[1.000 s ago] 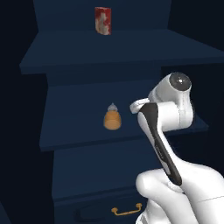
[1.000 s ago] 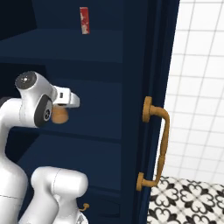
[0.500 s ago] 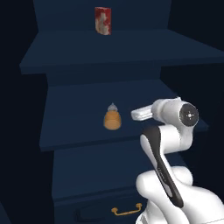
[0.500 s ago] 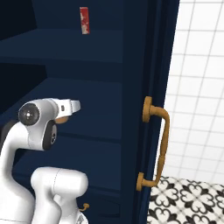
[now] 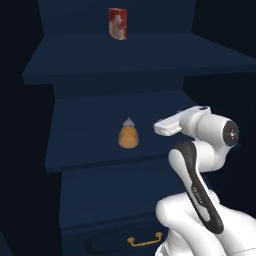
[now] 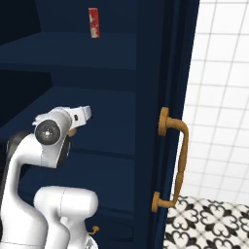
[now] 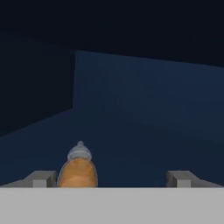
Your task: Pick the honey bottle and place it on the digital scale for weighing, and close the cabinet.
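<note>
Honey bottle (image 5: 128,136): stood upright on the middle shelf of the open cabinet (image 5: 125,55), grey-white cap up, near the shelf's front edge.
Bottle long axis: vertical; amber body widest low down, tapering to the cap.
Gripper (image 7: 111,178): jaws spread wide, nothing held; fingertips (image 7: 41,178) clear of the bottle.
Bearing, hand view: bottle (image 7: 78,170) seen between the fingertips but well off centre, close to the left fingertip.
Bearing, left base view: hand at shelf height, to the right of the bottle and apart from it.
Coming move, judged: shift sideways toward the bottle to centre it, then advance level along the shelf.
Risk, judged: left fingertip could strike the bottle and tip it.
Red-and-white box (image 5: 117,23): one shelf above, well apart.
</note>
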Robot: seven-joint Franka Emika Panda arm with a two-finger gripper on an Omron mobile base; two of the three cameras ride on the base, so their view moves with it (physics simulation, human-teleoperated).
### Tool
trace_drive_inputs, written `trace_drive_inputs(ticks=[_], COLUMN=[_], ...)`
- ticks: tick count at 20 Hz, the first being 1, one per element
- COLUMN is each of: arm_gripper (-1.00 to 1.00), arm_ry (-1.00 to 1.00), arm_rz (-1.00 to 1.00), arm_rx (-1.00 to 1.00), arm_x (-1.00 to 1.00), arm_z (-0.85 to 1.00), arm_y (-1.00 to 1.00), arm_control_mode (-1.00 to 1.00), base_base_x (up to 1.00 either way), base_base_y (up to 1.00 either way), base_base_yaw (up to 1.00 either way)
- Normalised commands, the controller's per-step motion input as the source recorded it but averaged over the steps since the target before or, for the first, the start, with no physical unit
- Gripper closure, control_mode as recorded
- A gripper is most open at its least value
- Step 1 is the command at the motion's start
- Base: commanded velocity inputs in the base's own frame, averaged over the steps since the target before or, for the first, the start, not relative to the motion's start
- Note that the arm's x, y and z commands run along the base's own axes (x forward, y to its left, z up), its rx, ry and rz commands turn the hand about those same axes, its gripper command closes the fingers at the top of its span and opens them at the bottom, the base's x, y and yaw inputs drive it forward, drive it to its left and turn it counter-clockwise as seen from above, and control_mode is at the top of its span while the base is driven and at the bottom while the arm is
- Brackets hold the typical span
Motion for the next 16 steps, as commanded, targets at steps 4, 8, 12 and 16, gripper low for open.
trace_drive_inputs(ticks=[4, 8, 12, 16], arm_gripper=[-1.0, -1.0, -1.0, -1.0], arm_ry=[-0.04, -0.09, -0.03, 0.0], arm_rz=[0.22, 0.18, 0.15, 0.12], arm_rx=[0.06, 0.03, 0.02, 0.01], arm_x=[0.08, 0.04, 0.32, 0.37], arm_z=[-0.01, -0.22, -0.21, -0.16], arm_y=[-0.04, 0.0, 0.0, 0.01], arm_control_mode=[-1.0, -1.0, -1.0, -1.0], base_base_x=[0.0, 0.0, 0.0, 0.0], base_base_y=[0.0, 0.0, 0.0, 0.0], base_base_yaw=[0.0, 0.0, 0.0, 0.0])
